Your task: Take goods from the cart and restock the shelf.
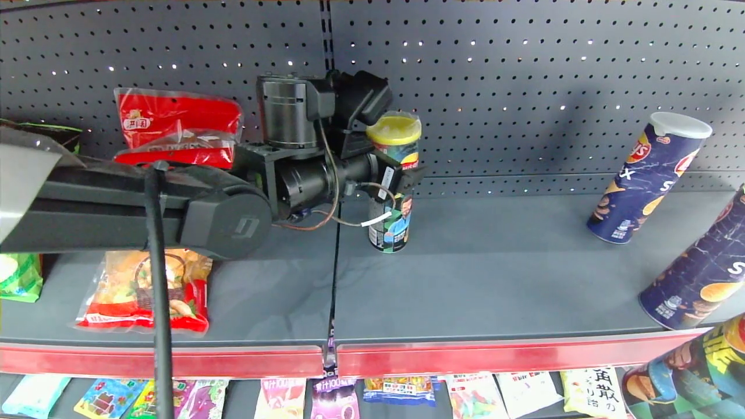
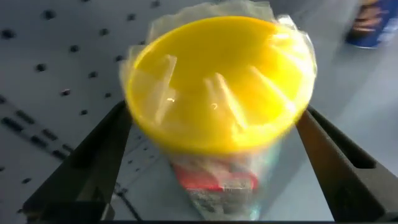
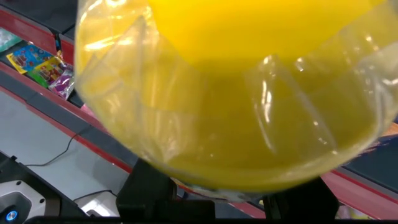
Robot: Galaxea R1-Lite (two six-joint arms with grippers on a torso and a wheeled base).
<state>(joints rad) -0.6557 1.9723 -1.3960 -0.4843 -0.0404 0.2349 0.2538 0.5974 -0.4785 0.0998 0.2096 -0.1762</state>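
Note:
A chip can with a yellow lid (image 1: 393,192) stands upright on the grey shelf (image 1: 495,279), near the back by the pegboard. My left gripper (image 1: 401,170) reaches in from the left and brackets its upper part. In the left wrist view the yellow lid (image 2: 217,81) sits between two spread fingers (image 2: 87,162), which stand wider than the can body. A second yellow-lidded can (image 3: 236,81) is gripped by my right gripper (image 3: 217,202). It is held off the shelf front, its patterned body (image 1: 687,372) at the lower right.
Two dark blue chip cans lean on the shelf's right side, one at the back (image 1: 646,174), one nearer the edge (image 1: 698,267). Red snack bags lie at the left (image 1: 174,125) (image 1: 145,291). A red front lip (image 1: 465,355) edges the shelf, with packets below.

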